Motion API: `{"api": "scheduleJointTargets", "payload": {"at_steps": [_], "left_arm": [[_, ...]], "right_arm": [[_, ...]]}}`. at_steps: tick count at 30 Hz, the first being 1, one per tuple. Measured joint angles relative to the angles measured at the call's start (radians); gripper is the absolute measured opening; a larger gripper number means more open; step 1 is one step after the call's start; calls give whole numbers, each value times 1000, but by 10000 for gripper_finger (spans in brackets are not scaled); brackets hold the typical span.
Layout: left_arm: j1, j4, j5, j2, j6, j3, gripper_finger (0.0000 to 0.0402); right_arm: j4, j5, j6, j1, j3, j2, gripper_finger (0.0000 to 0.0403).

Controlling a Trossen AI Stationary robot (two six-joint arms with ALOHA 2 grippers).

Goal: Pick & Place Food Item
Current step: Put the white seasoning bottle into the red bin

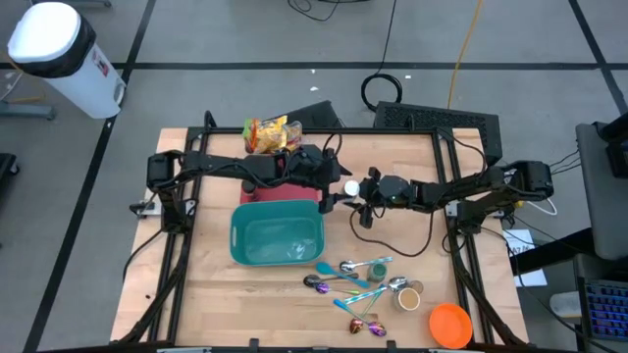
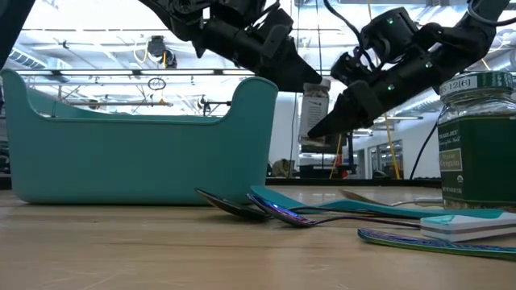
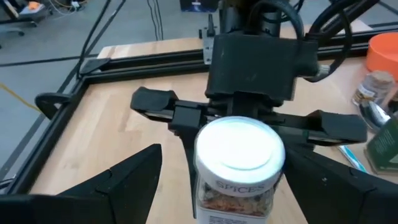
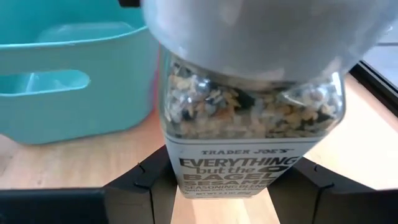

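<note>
We see the right pincer (image 1: 361,189) pinching the clear white-lidded seasoning jar (image 1: 349,187) aloft, at two o'clock from the teal plastic bin (image 1: 278,237), so the spread left pincer (image 1: 329,193) can presumably take it.

spice jar (image 4: 249,118): "TRADER JOE'S EVERYTHING but the BAGEL" | green jar (image 2: 476,145): perhaps "12(6)"

Both pincers (image 1: 345,189) apparently face to face
</note>
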Motion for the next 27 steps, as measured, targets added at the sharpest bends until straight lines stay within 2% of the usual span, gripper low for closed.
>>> {"api": "scheduleJointTargets", "payload": {"at_steps": [4, 9, 18, 23, 27], "left_arm": [[-1, 0, 3, 0, -3, 0, 332], [0, 3, 65, 0, -3, -1, 326], [-3, 6, 70, 0, 0, -1, 317], [-3, 10, 70, 0, 0, -1, 289], [-4, 10, 68, 0, 0, -1, 250]], "right_arm": [[14, 4, -12, 10, 0, 0, 189], [30, -1, -16, 11, 0, 0, 189], [46, -1, -17, 11, 1, 0, 189], [39, -1, -17, 11, 1, 0, 189], [39, 0, -16, 10, 1, 0, 189]]}}
